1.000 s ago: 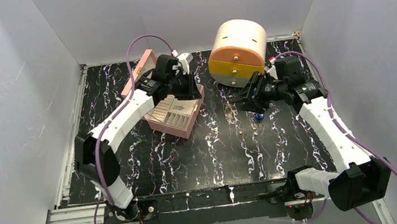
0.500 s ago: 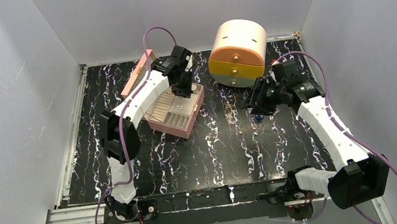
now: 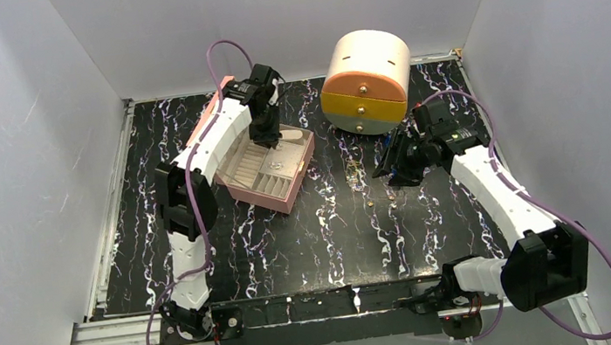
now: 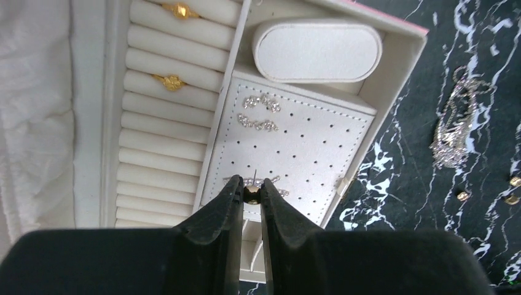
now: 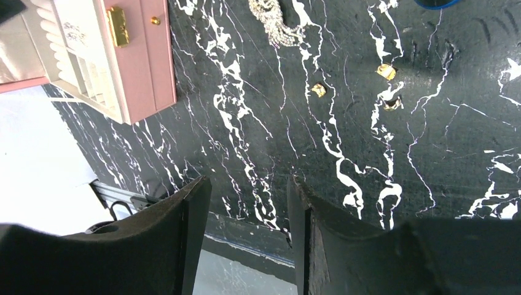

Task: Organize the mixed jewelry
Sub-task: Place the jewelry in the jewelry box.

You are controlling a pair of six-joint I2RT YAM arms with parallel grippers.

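Left gripper (image 4: 251, 186) is clamped on a tiny stud earring (image 4: 252, 195) over the holed earring panel (image 4: 295, 147) of the pink box (image 5: 142, 55). Can't tell if the pin touches the panel. Two gold rings (image 4: 170, 81) sit in the ring rolls, with sparkly earrings (image 4: 260, 104) on the panel. Right gripper (image 5: 249, 184) has its jaws apart and empty above the table (image 5: 246, 110). Loose gold pieces (image 5: 386, 72) and a silver chain (image 5: 279, 21) lie there. Blue thing (image 5: 437, 2) is cut off at the frame edge.
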